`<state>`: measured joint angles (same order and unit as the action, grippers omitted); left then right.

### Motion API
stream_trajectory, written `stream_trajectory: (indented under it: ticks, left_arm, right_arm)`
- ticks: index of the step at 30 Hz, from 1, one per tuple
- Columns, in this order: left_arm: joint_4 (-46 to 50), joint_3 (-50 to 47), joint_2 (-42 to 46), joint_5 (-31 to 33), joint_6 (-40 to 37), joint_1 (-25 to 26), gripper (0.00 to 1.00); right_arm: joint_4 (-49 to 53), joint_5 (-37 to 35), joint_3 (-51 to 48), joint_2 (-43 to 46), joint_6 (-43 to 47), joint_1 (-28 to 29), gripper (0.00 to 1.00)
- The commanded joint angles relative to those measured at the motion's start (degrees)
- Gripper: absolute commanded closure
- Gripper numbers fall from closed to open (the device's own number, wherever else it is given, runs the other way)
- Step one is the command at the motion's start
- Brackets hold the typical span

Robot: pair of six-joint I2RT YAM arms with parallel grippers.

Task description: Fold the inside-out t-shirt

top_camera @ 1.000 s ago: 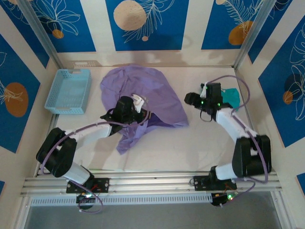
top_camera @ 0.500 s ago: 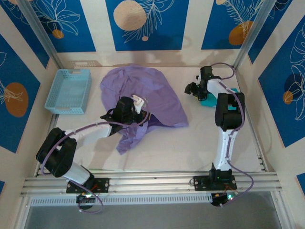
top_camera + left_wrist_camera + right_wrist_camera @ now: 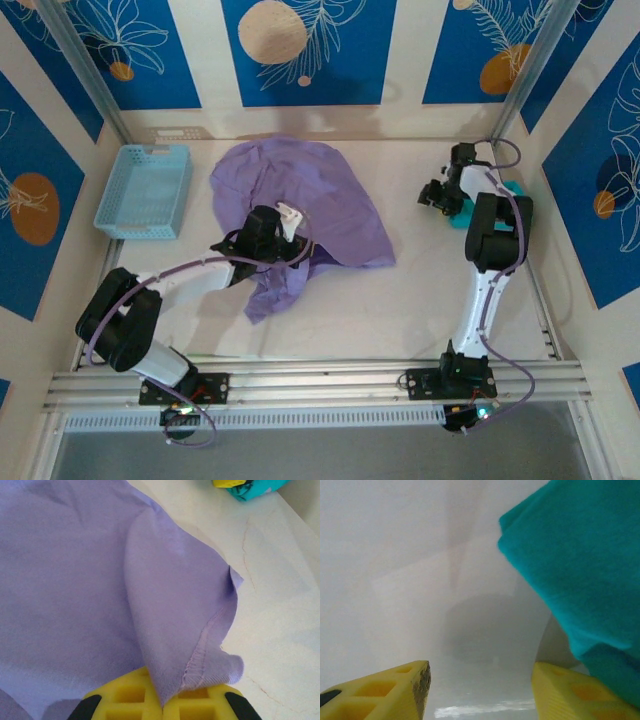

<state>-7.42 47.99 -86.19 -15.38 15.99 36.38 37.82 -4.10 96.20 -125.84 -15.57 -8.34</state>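
The right gripper (image 3: 440, 194) has come down away from the inside-out t-shirt (image 3: 300, 190), in the far right corner, jaws apart beside the teal shirt (image 3: 560, 555). The left gripper (image 3: 162, 700) stays clamped on the t-shirt's hem. The t-shirt lies crumpled centre-left on the tabletop (image 3: 420, 300), so folding seems stalled for now.

Your left arm (image 3: 175, 278) lies low, with its elbow folded near the tabletop's near-left corner and the forearm reaching toward the middle. The left hand (image 3: 288, 216) is clamped on a fold of the purple t-shirt (image 3: 175, 630), its yellow fingers (image 3: 130, 700) pressed together around the hem. Your right arm (image 3: 488, 265) stretches from its base at the near edge toward the far-right corner, the wrist bent leftward. The right hand (image 3: 437, 195) has its fingers (image 3: 390, 692) spread apart.
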Motion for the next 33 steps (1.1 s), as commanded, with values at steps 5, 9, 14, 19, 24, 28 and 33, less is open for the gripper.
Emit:
stream_trajectory:
  ticks: [5,9,14,19,24,28,33]
  left_arm:
    - [7.1,3.1,1.5,1.9,-1.6,-0.4,1.0]
    - [15.7,7.4,3.8,4.1,-1.9,-0.7,1.0]
    - [23.4,11.1,8.9,5.7,-1.5,-2.1,1.0]
    - [29.1,15.9,10.6,3.9,-1.6,-3.3,1.0]
    - [31.8,19.9,9.2,2.1,-1.3,-3.7,1.0]
    - [33.5,22.5,7.9,0.8,-1.3,-3.7,1.0]
    - [35.7,25.2,6.8,-0.3,-1.2,-3.8,1.0]
  right_arm:
    - [-1.1,5.6,-2.4,6.6,1.2,0.4,0.43]
    - [-10.5,13.7,-14.3,20.2,-0.6,4.1,0.41]
    - [-25.4,15.7,-39.2,42.6,-3.1,15.2,0.41]
    - [-42.7,9.9,-61.1,61.6,3.7,35.8,0.44]
    - [-58.7,0.2,-69.7,61.0,9.8,50.9,0.54]
    - [-64.5,-7.8,-66.4,50.3,17.3,58.7,0.61]
    - [-72.5,-10.9,-61.3,36.8,22.5,60.2,0.66]
